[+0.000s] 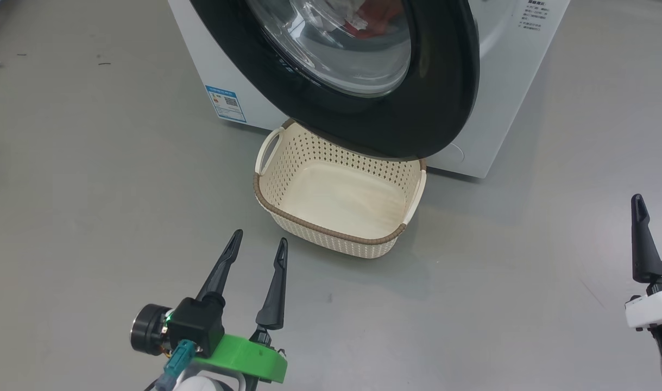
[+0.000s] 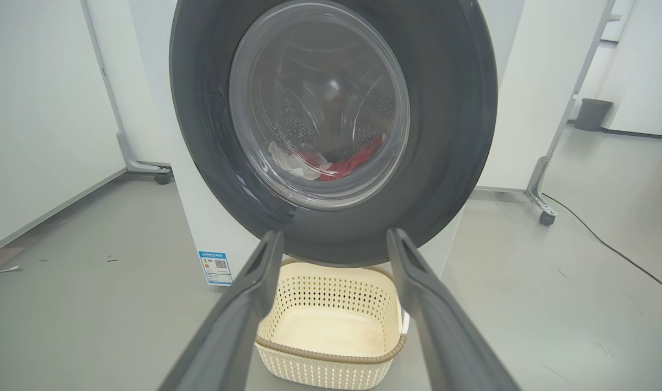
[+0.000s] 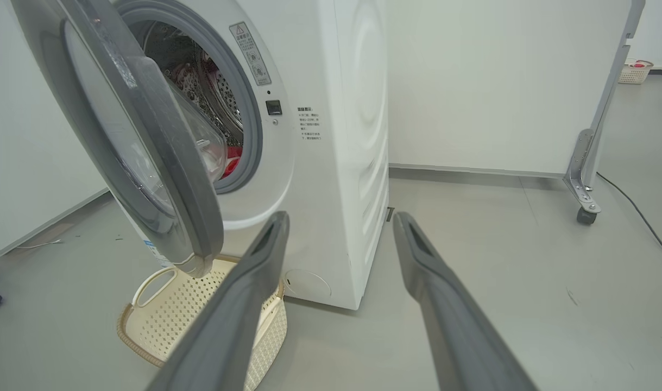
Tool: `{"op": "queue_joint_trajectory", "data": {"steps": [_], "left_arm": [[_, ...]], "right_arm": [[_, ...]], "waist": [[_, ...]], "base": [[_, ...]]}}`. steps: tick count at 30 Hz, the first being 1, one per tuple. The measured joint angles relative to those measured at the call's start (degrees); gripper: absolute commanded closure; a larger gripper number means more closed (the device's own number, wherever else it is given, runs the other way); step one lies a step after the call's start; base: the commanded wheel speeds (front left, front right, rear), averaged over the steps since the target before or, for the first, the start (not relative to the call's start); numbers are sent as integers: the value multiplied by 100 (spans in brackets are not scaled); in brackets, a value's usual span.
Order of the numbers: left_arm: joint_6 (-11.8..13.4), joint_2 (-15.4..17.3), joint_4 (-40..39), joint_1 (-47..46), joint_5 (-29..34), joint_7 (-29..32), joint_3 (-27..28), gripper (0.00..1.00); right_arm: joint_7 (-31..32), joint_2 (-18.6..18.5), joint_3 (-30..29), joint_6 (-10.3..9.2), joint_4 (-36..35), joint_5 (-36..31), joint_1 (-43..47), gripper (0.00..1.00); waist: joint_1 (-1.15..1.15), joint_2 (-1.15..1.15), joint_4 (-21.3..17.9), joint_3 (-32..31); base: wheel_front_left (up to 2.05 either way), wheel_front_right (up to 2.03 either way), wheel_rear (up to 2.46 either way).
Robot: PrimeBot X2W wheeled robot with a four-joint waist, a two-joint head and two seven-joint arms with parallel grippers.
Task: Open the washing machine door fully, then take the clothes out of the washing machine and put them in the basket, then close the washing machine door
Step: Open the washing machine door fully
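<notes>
The white washing machine (image 1: 504, 108) stands ahead on the grey floor. Its washing machine door (image 1: 445, 81), a glossy black ring around clear glass, hangs partly open over the basket (image 1: 331, 231). The cream basket sits empty on the floor against the machine's front. Red and white clothes (image 2: 352, 163) lie in the drum, seen through the glass; from the right wrist view a red bit of the clothes (image 3: 232, 163) shows past the door (image 3: 162, 163). My left gripper (image 1: 259, 236) is open and empty, short of the basket's near rim. Off at the right edge, my right gripper (image 1: 657, 201) is open too.
White partition panels on castered feet (image 3: 583, 212) stand beside and behind the machine. A black cable (image 2: 607, 244) runs across the floor at the right. A dark bin (image 2: 592, 114) and another small basket (image 3: 635, 70) sit far back. A blue label (image 1: 226, 102) marks the machine's lower left.
</notes>
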Motion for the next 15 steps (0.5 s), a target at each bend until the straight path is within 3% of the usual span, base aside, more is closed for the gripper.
{"op": "queue_joint_trajectory", "data": {"steps": [11, 12, 13, 14, 15], "left_arm": [[1, 1, -58, 1, -1, 0, -136, 0], [1, 1, -67, 1, -1, 0, -160, 0], [1, 1, -82, 1, -1, 0, -171, 0], [1, 1, -101, 1, -1, 0, -172, 0], [0, 1, -118, 0, -1, 0, -170, 0]], "right_arm": [[-43, -341, -119, 130, -154, -132, -235, 0], [-42, -365, -121, 165, -162, -123, -271, 56], [-41, -385, -121, 177, -179, -107, -299, 89], [-38, -403, -120, 197, -200, -86, -328, 100], [-3, -422, -113, 245, -223, -43, -377, 100]], "waist": [[0, 0, 43, 199], [0, 0, 55, 217], [0, 0, 67, 237], [0, 0, 78, 259], [0, 0, 88, 283]], "base": [[0, 0, 0], [0, 0, 0], [0, 0, 0], [0, 0, 0], [0, 0, 0]]}}
